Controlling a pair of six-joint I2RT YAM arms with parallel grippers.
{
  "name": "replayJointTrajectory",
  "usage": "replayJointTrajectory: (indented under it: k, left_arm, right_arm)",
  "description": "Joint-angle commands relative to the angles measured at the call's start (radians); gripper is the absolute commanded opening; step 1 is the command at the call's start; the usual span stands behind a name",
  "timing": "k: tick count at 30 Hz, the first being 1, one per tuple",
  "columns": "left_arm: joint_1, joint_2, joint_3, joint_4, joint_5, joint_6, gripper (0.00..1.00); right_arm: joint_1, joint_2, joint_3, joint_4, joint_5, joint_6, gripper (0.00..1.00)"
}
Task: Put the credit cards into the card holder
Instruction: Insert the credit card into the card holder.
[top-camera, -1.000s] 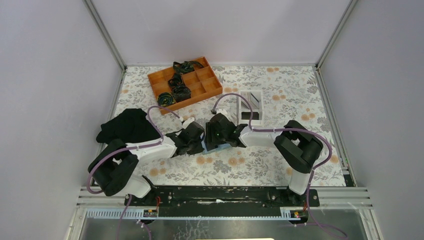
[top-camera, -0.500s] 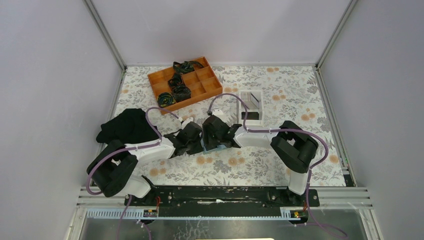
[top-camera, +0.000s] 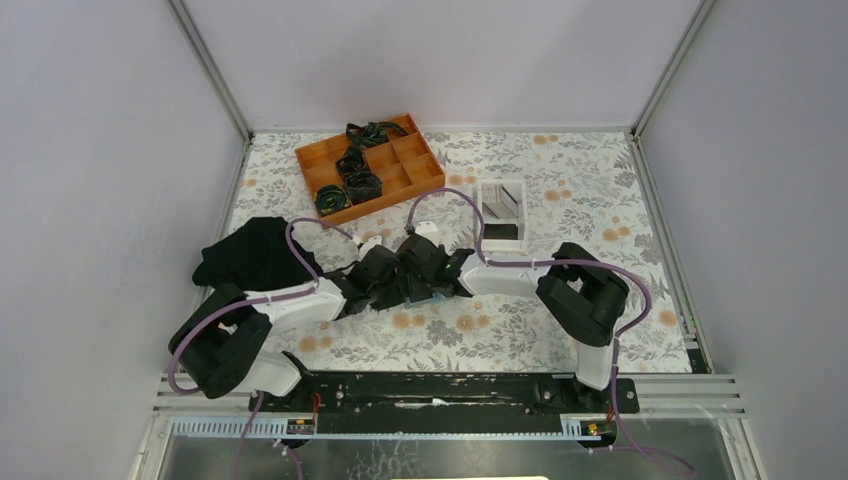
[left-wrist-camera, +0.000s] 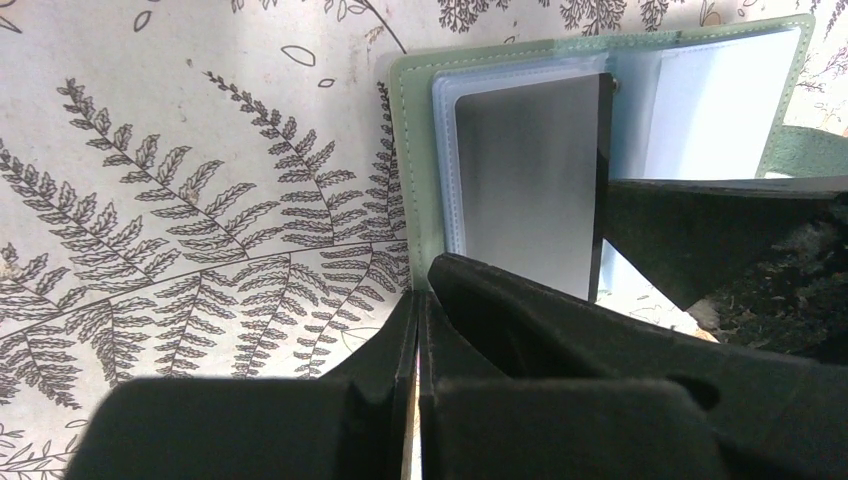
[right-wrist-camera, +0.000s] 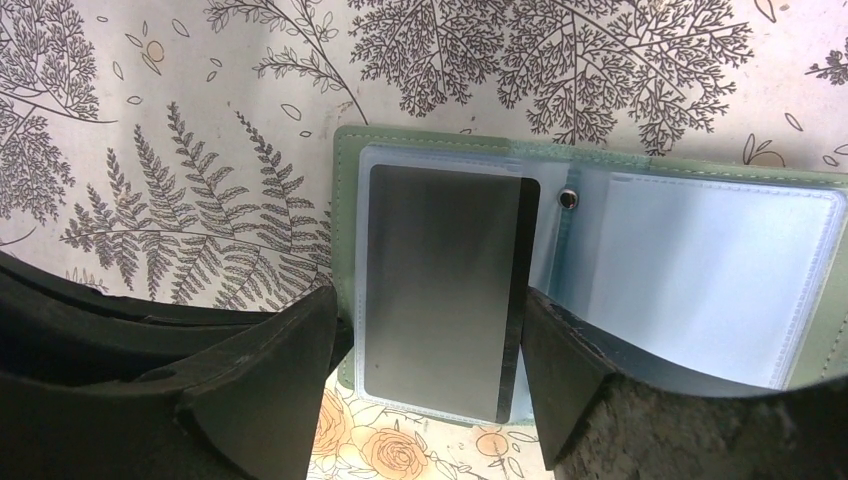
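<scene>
On the table (top-camera: 560, 200), the card holder (right-wrist-camera: 344, 200) lies opened flat, clear sleeves up for loading. The left gripper (left-wrist-camera: 418, 305), jaws closed and empty, sits at its edge, probably steadying it. The right gripper (right-wrist-camera: 425, 335), jaws wide, straddles without gripping the grey credit card (right-wrist-camera: 440, 270) resting on one sleeve page.

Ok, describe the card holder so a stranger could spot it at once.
On the floral table, look at the middle, where the right gripper hovers. Beneath it the card holder lies open flat, with a dark grey card on one page. Unlike the orange box and white tray farther back, it is sage green, with clear plastic pockets.
</scene>
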Motion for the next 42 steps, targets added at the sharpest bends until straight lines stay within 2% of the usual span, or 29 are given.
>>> replayJointTrajectory:
  k: [1,5,6,9,11,13,16,19,28,42]
  left_arm:
    - [0.008,-0.007,-0.028,0.074,0.0,-0.007,0.0]
    - [0.018,-0.016,-0.041,0.082,0.006,-0.008,0.0]
    - [0.021,-0.016,-0.043,0.082,0.008,-0.007,0.0]
    - [0.029,-0.019,-0.042,0.082,0.013,-0.002,0.0]
    - [0.032,-0.021,-0.044,0.082,0.017,-0.002,0.0]
    - [0.035,-0.02,-0.046,0.083,0.02,0.0,0.0]
    - [0.037,-0.016,-0.046,0.085,0.023,-0.002,0.0]
    - [0.038,-0.015,-0.047,0.085,0.023,-0.004,0.0]
    - [0.038,-0.035,-0.043,0.059,0.003,-0.008,0.0]
    - [0.043,-0.087,-0.03,0.006,-0.033,-0.007,0.0]
  right_arm:
    - [0.056,0.061,0.016,-0.118,-0.101,0.022,0.73]
    - [0.062,0.086,0.039,-0.151,-0.079,0.023,0.69]
    - [0.064,0.092,0.048,-0.161,-0.073,0.023,0.66]
    - [0.07,0.099,0.061,-0.176,-0.048,0.023,0.43]
    - [0.071,0.098,0.067,-0.182,-0.039,0.026,0.42]
    - [0.071,0.091,0.067,-0.181,-0.033,0.024,0.46]
    - [0.071,0.074,0.063,-0.173,-0.021,0.021,0.63]
    - [0.071,0.054,0.059,-0.171,-0.003,0.018,0.7]
    - [0.062,-0.023,0.046,-0.162,0.072,0.003,0.71]
    - [0.024,-0.104,0.03,-0.154,0.108,-0.026,0.72]
